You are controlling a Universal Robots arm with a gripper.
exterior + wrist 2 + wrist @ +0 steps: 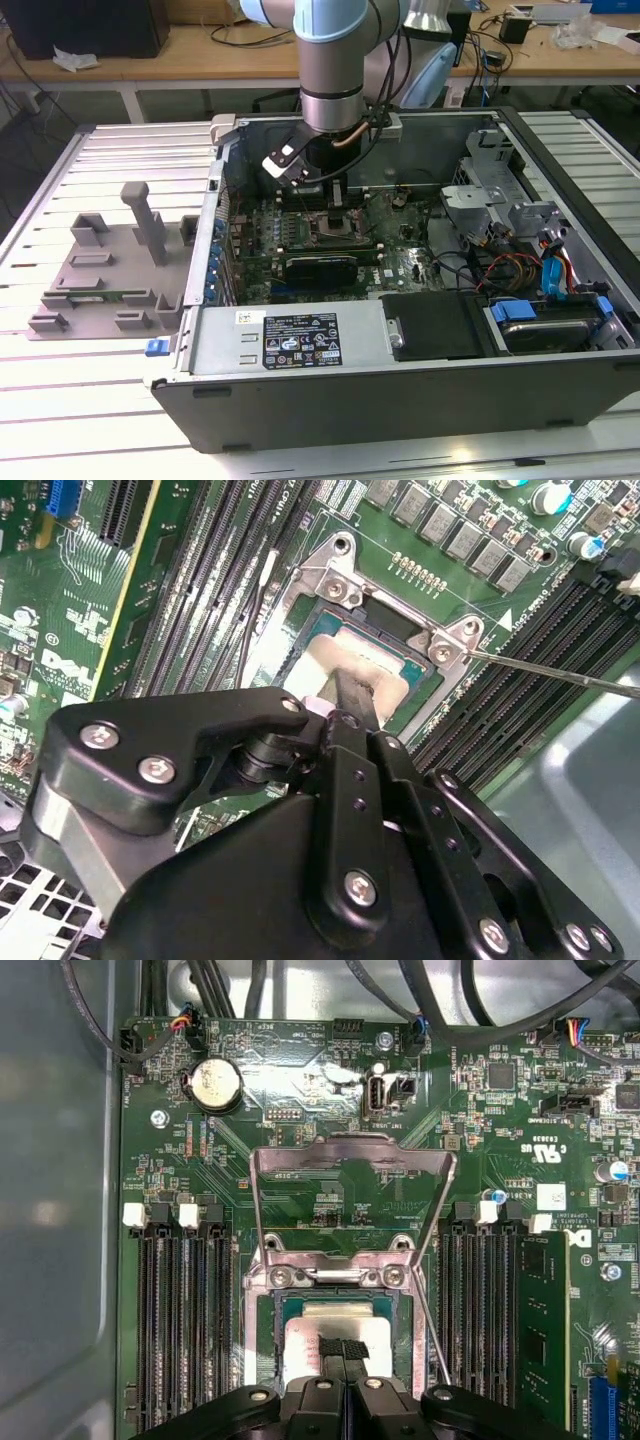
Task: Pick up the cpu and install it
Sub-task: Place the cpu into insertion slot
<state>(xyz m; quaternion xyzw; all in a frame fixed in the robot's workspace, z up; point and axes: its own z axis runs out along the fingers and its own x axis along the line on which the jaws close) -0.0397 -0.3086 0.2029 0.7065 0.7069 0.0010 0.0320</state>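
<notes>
- Exterior view: one arm (330, 60) reaches down into one open computer case (420, 350) that lies on the counter (100, 420). Its end effector (335, 195) is low over the motherboard. One grey parts fixture (100, 270) sits beside the case, toward the exterior view's left. Risk: the wrist is close to the case's rear wall, so a sideways swing could knock it or catch the cabling there.
- Second wrist view: one cpu (325, 665) lies flat inside the socket frame (335, 580), under the tip of the end effector (352, 692). The end effector looks clenched, its tips drawn together on the silver top and nowhere near the chip's edges. One thin lever rod (560, 672) sticks out from the frame's corner. Risk: if the chip is slightly off its seat, pressing down could bend socket pins, and a sliding tip could skew it.
- First wrist view: the cpu (305, 1335) sits in the socket, with the end effector (342, 1348) touching its top. One load plate (350, 1155) is folded back open and the lever (430, 1330) is unlatched, so I judge that nothing clamps the chip. There is also one green memory stick (540, 1320) and one coin cell (212, 1082). Risk: a jolt could shift the unclamped chip.
</notes>
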